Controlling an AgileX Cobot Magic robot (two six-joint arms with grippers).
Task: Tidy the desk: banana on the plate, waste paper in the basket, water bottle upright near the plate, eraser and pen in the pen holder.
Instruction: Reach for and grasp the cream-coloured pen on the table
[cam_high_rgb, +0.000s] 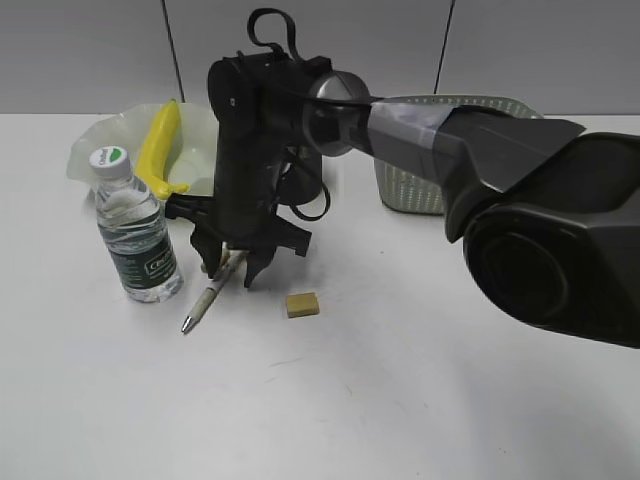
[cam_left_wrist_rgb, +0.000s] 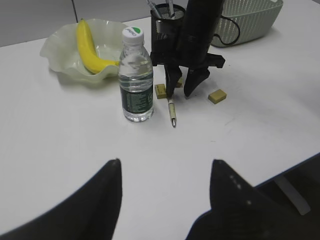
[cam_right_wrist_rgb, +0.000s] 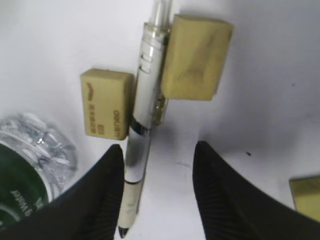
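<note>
The yellow banana lies in the pale green ruffled plate. The water bottle stands upright in front of the plate. My right gripper points down, open, over the white pen on the desk. In the right wrist view the pen lies between the open fingers, close to the left one. Tan erasers flank the pen. Another eraser lies to the right. My left gripper is open and empty over bare desk. The black mesh pen holder stands behind the right gripper. The waste paper is out of view.
The sage green basket stands at the back right, partly behind my right arm; its inside is hidden. The pen holder has other pens in it. The bottle is close to the left of the right gripper.
</note>
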